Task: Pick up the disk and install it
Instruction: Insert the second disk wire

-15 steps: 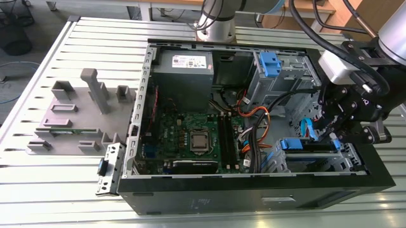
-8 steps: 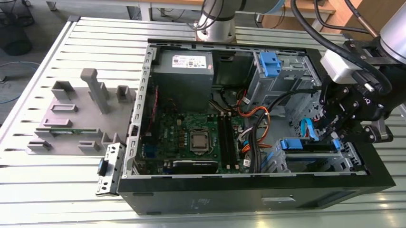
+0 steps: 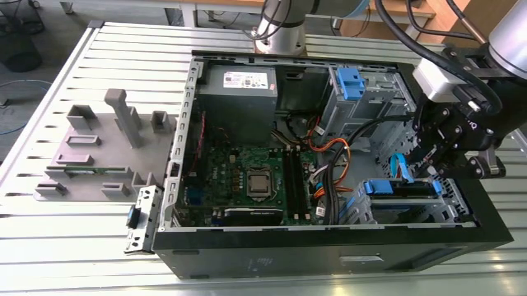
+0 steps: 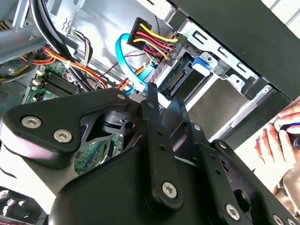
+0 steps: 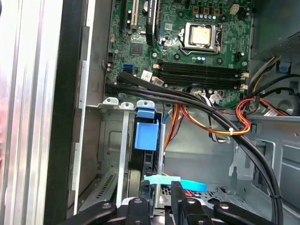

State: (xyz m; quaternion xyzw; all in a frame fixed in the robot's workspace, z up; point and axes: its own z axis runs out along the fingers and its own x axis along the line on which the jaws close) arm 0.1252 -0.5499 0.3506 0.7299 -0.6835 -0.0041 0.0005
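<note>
Seating the disk [image 5: 146, 136] in its bay: install step, near complete by judgement. Disk: flat metal body, blue plastic carrier, standing edge-on in the steel drive cage at 4 o'clock of the open computer case [image 3: 247, 262] in the exterior view. Pincer [image 5: 161, 199]: black, bolted linkages, poised just above the drive's edge; fingers close together, whether clamped cannot be told. Motherboard [image 5: 187, 42]: green, matte. Cables [image 4: 152, 40]: glossy, multicoloured.

One disk [image 3: 401, 188], one pincer [image 3: 430, 165], perhaps one hand [image 4: 275, 140]
</note>
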